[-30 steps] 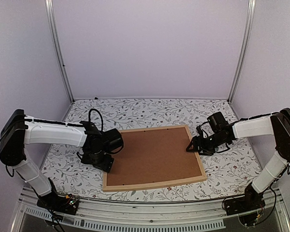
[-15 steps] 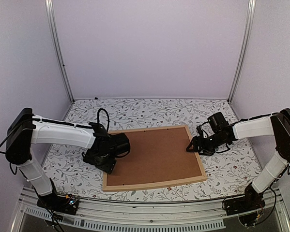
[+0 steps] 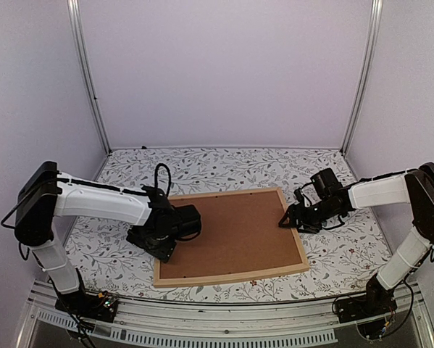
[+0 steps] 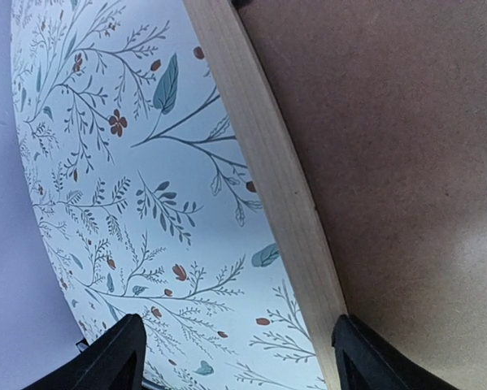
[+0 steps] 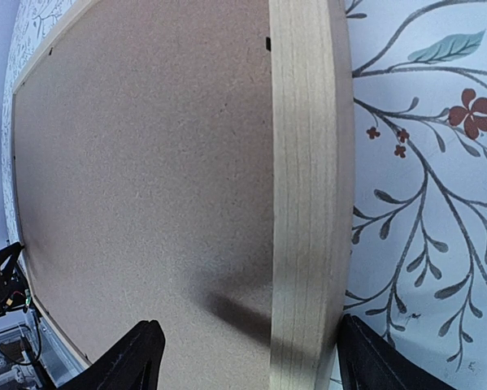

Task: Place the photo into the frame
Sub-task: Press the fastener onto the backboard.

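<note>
The frame (image 3: 231, 275), thin light wood strips, lies flat on the floral table with a plain brown backing board (image 3: 231, 228) filling it. The photo is hidden. My left gripper (image 3: 157, 250) is open at the frame's left rail. In the left wrist view the gripper (image 4: 243, 366) has one finger over the table and one over the board, with the rail (image 4: 267, 162) between them. My right gripper (image 3: 283, 220) is open at the right rail. In the right wrist view the gripper (image 5: 255, 361) straddles that rail (image 5: 304, 203), beside the board (image 5: 145, 203).
The floral table cover (image 3: 224, 167) runs around the frame on all sides. Lilac walls and metal corner posts (image 3: 90, 80) close in the back and sides. The table's front edge rail (image 3: 224, 319) lies just below the frame.
My left arm has moved right, bringing its wrist over the frame's left part. The right arm and the frame have not moved.
</note>
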`<action>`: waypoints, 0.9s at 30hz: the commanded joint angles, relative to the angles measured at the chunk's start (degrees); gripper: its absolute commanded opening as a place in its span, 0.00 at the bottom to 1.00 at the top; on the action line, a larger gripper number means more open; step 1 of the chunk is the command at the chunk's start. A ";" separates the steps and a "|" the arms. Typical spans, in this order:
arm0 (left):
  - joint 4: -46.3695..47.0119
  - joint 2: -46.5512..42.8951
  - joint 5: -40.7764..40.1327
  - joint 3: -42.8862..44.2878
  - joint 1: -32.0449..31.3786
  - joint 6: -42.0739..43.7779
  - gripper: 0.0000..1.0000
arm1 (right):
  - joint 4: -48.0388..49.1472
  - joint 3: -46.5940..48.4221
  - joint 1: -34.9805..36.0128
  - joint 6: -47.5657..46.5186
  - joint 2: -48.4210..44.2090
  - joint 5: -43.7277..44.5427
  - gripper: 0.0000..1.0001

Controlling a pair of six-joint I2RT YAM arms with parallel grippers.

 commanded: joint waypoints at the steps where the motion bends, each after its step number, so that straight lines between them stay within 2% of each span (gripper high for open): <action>1: 21.50 8.55 17.74 -3.46 -3.01 -0.54 0.84 | 0.48 -1.42 1.09 0.82 0.70 -0.67 0.77; 17: 28.54 6.39 21.03 -5.12 -2.83 -2.47 0.85 | 0.75 -1.75 1.19 0.76 1.43 -0.67 0.77; 27: 34.23 0.73 22.22 -9.26 -0.24 -3.98 0.86 | 0.98 -1.94 1.19 0.68 1.40 -0.76 0.77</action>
